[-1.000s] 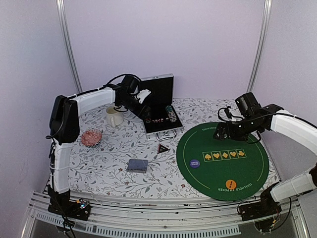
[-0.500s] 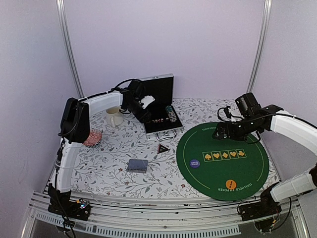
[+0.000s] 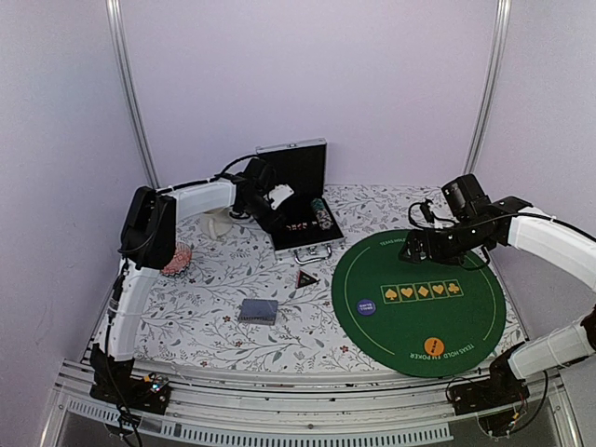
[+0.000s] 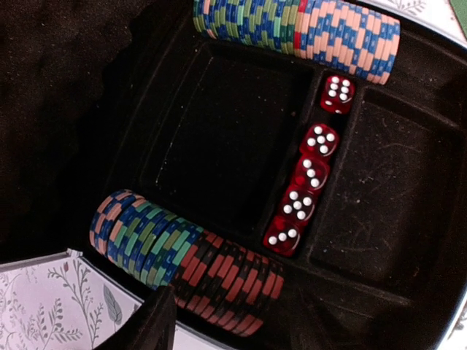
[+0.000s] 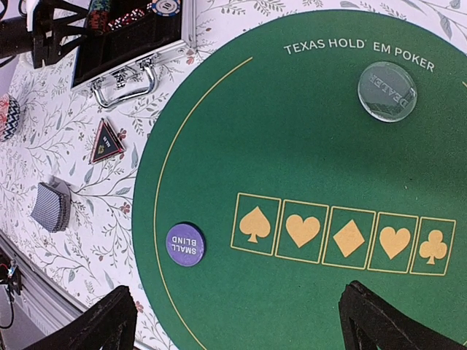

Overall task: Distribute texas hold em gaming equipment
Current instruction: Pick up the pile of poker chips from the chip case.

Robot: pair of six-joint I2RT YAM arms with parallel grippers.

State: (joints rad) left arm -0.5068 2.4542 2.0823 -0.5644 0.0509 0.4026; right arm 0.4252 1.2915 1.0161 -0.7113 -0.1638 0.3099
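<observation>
My left gripper (image 3: 277, 205) hangs over the open aluminium case (image 3: 307, 244). In the left wrist view one dark finger (image 4: 142, 324) shows beside a row of striped chips (image 4: 182, 259). The other finger is lost against the black foam. Another chip row (image 4: 306, 33) and red dice (image 4: 310, 179) lie in the case. My right gripper (image 5: 244, 328) is open and empty over the green mat (image 3: 466, 317). On the mat lie a purple button (image 5: 184, 244), an orange button (image 3: 433, 346) and a clear dealer disc (image 5: 387, 91). The dark triangular marker (image 3: 305, 277) and card deck (image 3: 258, 311) lie on the cloth.
A cream mug (image 3: 216, 223), partly hidden by my left arm, and a red-patterned bowl (image 3: 173, 258) stand at the back left. The case lid (image 3: 296, 168) stands upright behind the tray. The floral cloth (image 3: 205, 307) covers the table around the deck.
My left arm has moved lower over the case. The right arm and the pieces on the mat have not moved.
</observation>
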